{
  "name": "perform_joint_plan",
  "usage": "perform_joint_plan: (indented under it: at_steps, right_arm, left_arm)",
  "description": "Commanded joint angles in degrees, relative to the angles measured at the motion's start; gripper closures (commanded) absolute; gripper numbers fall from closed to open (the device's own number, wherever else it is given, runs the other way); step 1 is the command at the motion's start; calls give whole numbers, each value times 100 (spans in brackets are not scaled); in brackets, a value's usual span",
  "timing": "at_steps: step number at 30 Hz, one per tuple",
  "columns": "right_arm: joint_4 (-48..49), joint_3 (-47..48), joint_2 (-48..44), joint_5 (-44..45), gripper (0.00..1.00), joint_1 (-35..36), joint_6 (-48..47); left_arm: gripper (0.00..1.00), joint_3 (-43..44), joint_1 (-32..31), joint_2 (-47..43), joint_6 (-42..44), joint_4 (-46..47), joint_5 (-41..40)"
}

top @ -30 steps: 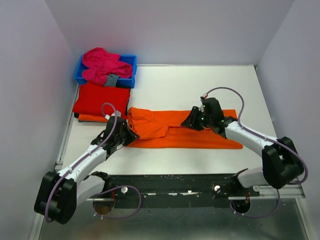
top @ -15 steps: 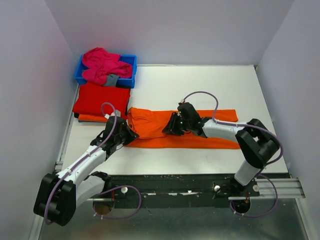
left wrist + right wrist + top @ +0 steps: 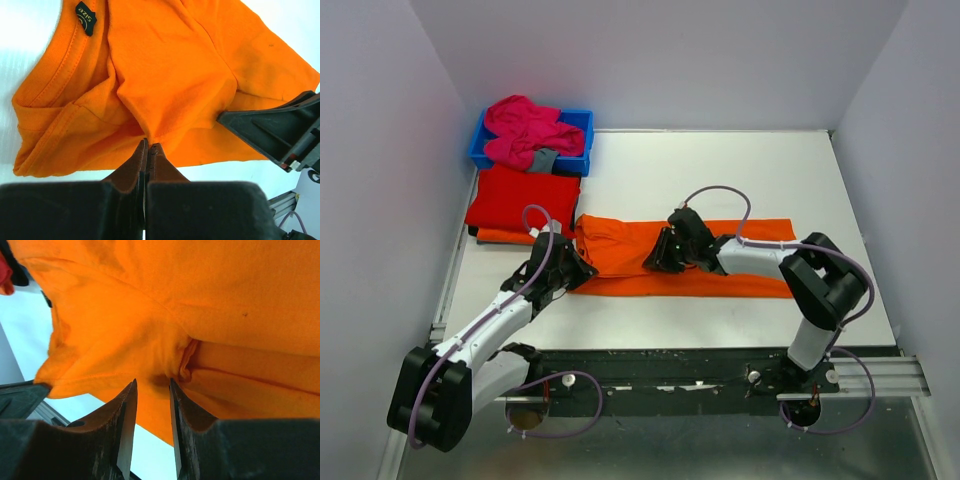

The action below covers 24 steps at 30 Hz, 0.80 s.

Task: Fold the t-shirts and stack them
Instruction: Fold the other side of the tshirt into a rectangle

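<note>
An orange t-shirt point(image 3: 620, 248) lies across the middle of the table, folded into a long band with its collar at the left. My left gripper point(image 3: 582, 273) is shut on a pinch of the shirt's near left edge, seen close up in the left wrist view point(image 3: 149, 145). My right gripper point(image 3: 656, 260) stands open over the band's left part, tips down at the cloth point(image 3: 151, 382) beside a bunched seam, nothing clamped. A folded red t-shirt point(image 3: 525, 197) lies at the left on another folded orange one point(image 3: 498, 237). A crumpled magenta t-shirt point(image 3: 523, 128) fills the bin.
The blue plastic bin point(image 3: 582, 121) stands at the back left corner with a small grey cloth piece point(image 3: 544, 158) hanging on its front. White walls close in on the left, right and back. A metal rail point(image 3: 700, 385) runs along the near edge.
My right gripper has slid left along the orange shirt from its middle to its left part, its jaws narrowing slightly. The left gripper has kept its hold without moving.
</note>
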Motion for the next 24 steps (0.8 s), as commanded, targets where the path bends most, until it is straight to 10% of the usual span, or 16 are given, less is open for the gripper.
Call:
perform_joint_plan:
  at_steps: [1, 24]
  right_arm:
    - [-97, 121, 313, 236, 60, 146, 120]
    - [-343, -195, -100, 641, 60, 208, 93]
  left_arm:
    - [100, 25, -21, 36, 124, 111, -99]
    - [100, 140, -21, 45, 326, -73, -266]
